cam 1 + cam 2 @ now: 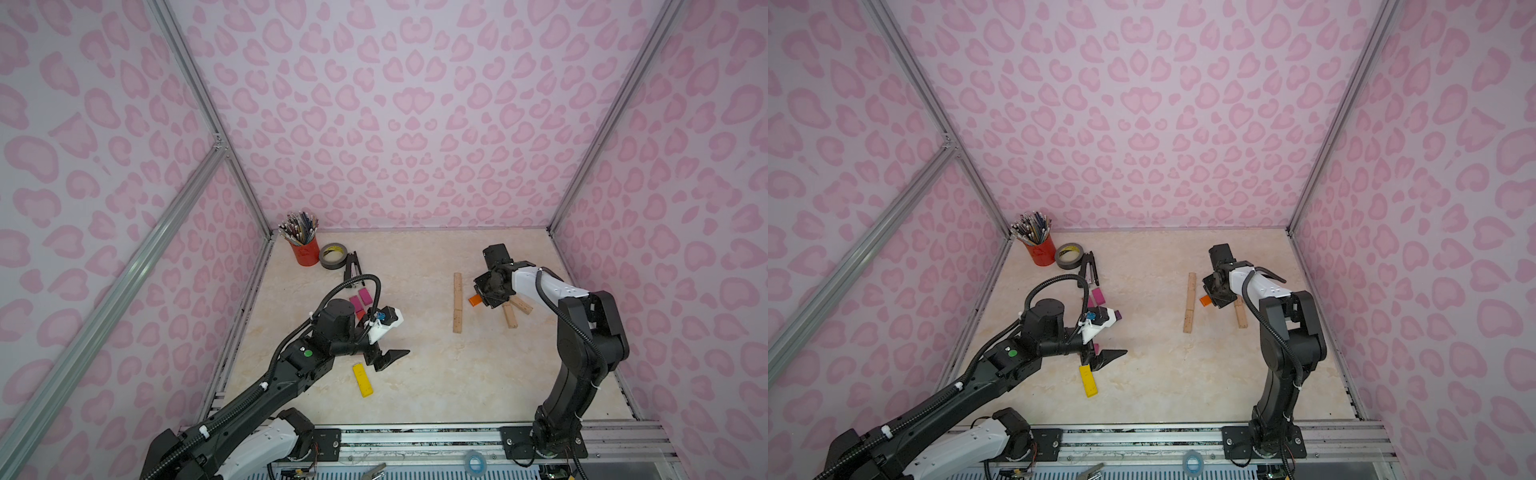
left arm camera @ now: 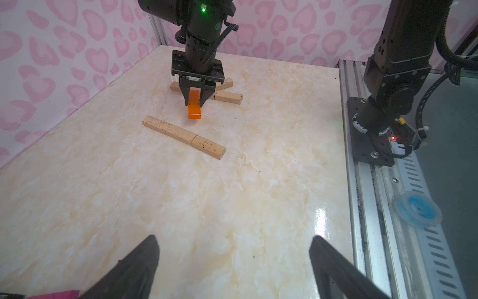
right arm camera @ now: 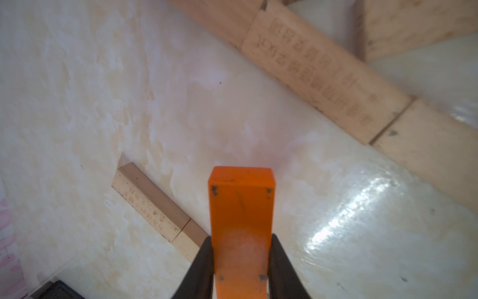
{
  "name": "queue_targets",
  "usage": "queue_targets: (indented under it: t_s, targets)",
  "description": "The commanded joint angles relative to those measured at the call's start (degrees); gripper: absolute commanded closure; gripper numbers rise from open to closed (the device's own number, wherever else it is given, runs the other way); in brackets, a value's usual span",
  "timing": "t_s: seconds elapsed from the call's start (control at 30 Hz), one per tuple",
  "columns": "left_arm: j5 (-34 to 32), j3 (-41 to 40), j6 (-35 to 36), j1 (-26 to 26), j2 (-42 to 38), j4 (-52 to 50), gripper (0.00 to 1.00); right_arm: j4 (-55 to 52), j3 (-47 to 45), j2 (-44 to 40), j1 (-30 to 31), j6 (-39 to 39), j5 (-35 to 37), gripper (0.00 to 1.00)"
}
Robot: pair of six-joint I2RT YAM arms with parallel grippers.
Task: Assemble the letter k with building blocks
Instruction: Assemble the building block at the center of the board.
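The right hand (image 2: 194, 102) is closed on one end of an orange block (image 3: 241, 207). The block's free end tips down toward the bare worktop (image 1: 415, 374); whether that end touches it cannot be told. The block hangs between two groups of wood. On one side is a row of three plain wood blocks (image 1: 457, 302), laid end to end from the far edge toward the near edge, right of the worktop's middle. On the other are further plain wood blocks (image 1: 510, 316), lying at angles nearer the right edge and partly under the arm.

The left hand (image 1: 392, 360) is spread wide and holds nothing. It is held over the worktop toward the left edge, just beside a yellow block (image 1: 362, 380). Farther back along that edge lie pink and magenta blocks (image 1: 365, 296). A black stapler (image 1: 352, 268), a tape roll (image 1: 332, 256) and a red cup of pencils (image 1: 305, 251) sit by the far left corner.
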Motion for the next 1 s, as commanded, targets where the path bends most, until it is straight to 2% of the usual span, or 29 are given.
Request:
queue_targets:
  t_s: [0.0,0.3,0.63,0.97]
  targets:
    - [-0.46,0.05,0.95,0.08,0.14,0.31,0.07,-0.27,1.01,1.98,-0.28,-0.61,-0.54,0.69]
    - [-1.16,0.14,1.26,0.08,0.50,-0.13,0.07,-0.28,3.10,6.48,-0.43,-1.14,-1.32,0.68]
    - [-1.33,0.31,1.48,0.16,1.19,-0.35,0.07,-0.27,3.81,7.18,-0.72,-1.65,-1.64,0.61]
    - [-1.69,0.50,1.44,0.34,1.73,-0.70,0.07,-0.28,4.26,7.67,-1.16,-1.54,-2.03,0.64]
